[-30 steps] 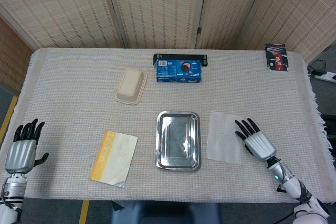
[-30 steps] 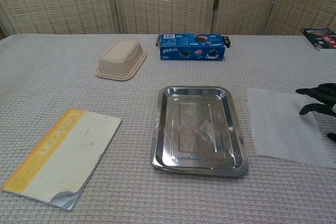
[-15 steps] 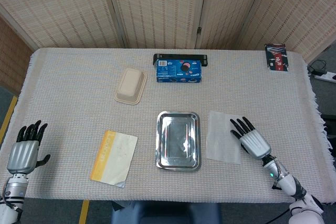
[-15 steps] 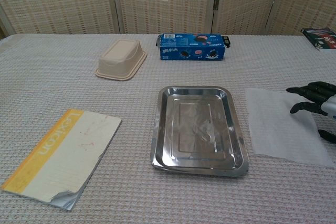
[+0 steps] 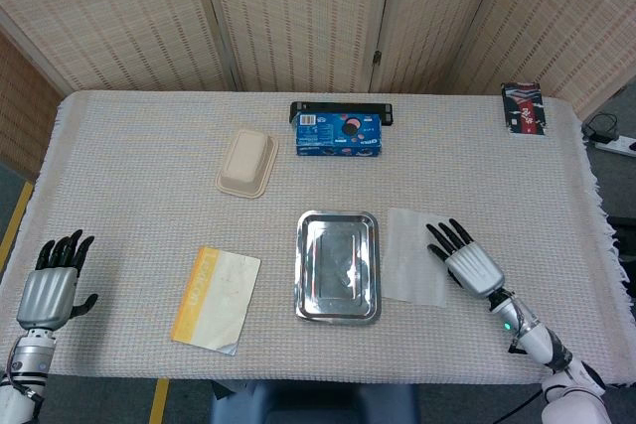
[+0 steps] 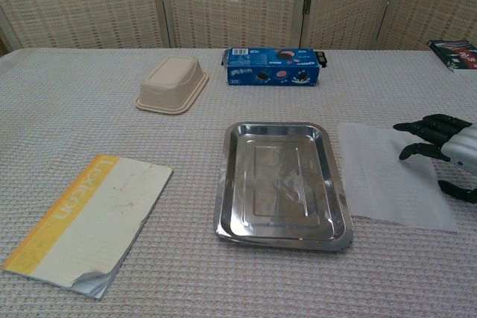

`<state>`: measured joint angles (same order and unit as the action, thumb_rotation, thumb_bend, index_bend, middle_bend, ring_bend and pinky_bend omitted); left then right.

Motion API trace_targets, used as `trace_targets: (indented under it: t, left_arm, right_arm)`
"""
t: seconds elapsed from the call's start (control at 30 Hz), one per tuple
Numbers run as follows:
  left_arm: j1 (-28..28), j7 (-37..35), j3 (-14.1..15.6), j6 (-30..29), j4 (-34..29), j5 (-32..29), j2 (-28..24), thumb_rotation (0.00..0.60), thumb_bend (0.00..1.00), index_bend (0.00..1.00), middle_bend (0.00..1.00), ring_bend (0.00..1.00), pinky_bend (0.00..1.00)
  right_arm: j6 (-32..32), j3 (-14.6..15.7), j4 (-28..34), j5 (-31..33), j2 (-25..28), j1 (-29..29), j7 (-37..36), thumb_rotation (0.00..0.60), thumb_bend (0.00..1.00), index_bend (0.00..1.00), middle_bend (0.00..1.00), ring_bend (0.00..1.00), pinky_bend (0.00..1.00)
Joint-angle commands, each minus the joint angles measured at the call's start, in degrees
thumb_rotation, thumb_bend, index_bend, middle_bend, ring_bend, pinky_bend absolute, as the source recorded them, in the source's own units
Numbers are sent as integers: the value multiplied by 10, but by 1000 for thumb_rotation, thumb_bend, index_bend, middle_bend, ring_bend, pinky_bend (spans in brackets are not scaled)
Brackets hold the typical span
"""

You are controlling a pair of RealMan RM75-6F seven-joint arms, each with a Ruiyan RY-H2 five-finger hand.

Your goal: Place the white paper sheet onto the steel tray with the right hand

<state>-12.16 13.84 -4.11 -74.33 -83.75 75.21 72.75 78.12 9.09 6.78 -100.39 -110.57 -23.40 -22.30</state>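
Observation:
The white paper sheet (image 5: pixel 412 257) (image 6: pixel 376 180) lies flat on the cloth, its left edge right beside the steel tray (image 5: pixel 338 216) (image 6: pixel 276 126). The tray has nothing in it. My right hand (image 5: pixel 465 263) (image 6: pixel 443 147) lies over the sheet's right part, fingers spread and pointing left, fingertips on the paper. It grips nothing. My left hand (image 5: pixel 55 280) hangs at the table's front left corner with its fingers apart, holding nothing; only the head view shows it.
A yellow-edged notebook (image 5: pixel 216 298) (image 6: pixel 89 225) lies left of the tray. Behind the tray stand a beige container (image 5: pixel 247 161) (image 6: pixel 172 83) and a blue cookie box (image 5: pixel 339 135) (image 6: pixel 273 66). A dark packet (image 5: pixel 523 107) sits at the far right corner.
My right hand has slid left with its fingertips on the sheet, and the sheet has shifted left until it nearly touches the tray. The left hand has sunk slightly.

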Motion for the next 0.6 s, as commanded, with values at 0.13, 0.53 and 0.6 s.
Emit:
trace_targets:
  t: [0.13,0.53,0.6]
  left_arm:
    - [0,-3,-1,0,3,-2,1,600,312,0,0,0,0]
    - [-2,-5,-1,2,6,-3,2,600,314,0,0,0,0]
    - [-2,-6,-1,2,6,-2,2,600,314,0,0,0,0]
  right_arm:
    - [-11,0,-1,3,-1,-1,-3,600,419,620,121,74,0]
    - [8,-4,-1,10,1,0,-16,600,419,692,172,104,0]
    - [13,-6,-2,12,1,1,-17,600,419,712,190,117,0]
